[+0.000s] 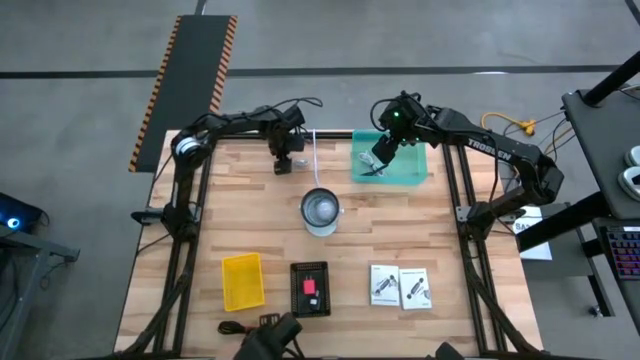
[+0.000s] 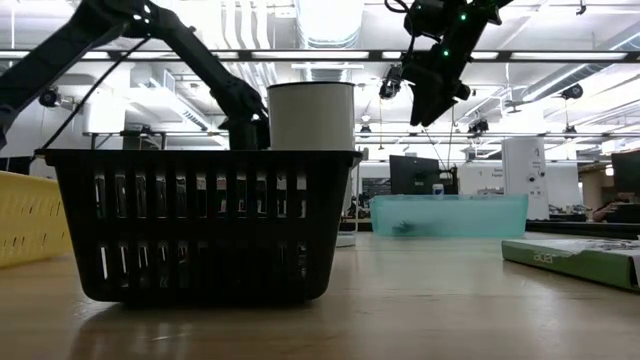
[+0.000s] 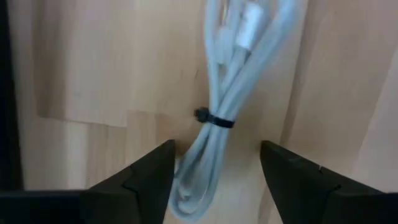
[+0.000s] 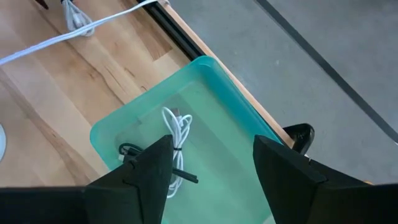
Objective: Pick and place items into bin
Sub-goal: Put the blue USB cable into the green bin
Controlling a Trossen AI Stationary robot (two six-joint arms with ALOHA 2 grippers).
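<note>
In the high view, the lower part of the frame holds a yellow basket [image 1: 243, 280], a black basket [image 1: 310, 289] with a small pink cube [image 1: 311, 286] inside, and two white printed packets [image 1: 401, 286] to its right on the wooden table [image 1: 480, 300]. At mid-frame sits a round metal cup [image 1: 320, 211].

Toward the upper middle, the left gripper [image 1: 284, 163] hangs low over a bundled white cable [image 3: 214, 118] lying on the wood; its fingers [image 3: 146, 177] are spread wide, one on each side of the bundle, not pinching it.

Upper right of centre, the right gripper [image 1: 383, 150] hovers above the teal bin [image 1: 389, 160], fingers apart and holding nothing. Inside the bin [image 4: 217, 81] lie a coiled white cable [image 4: 177, 134] and a black cable [image 4: 134, 152].
</note>
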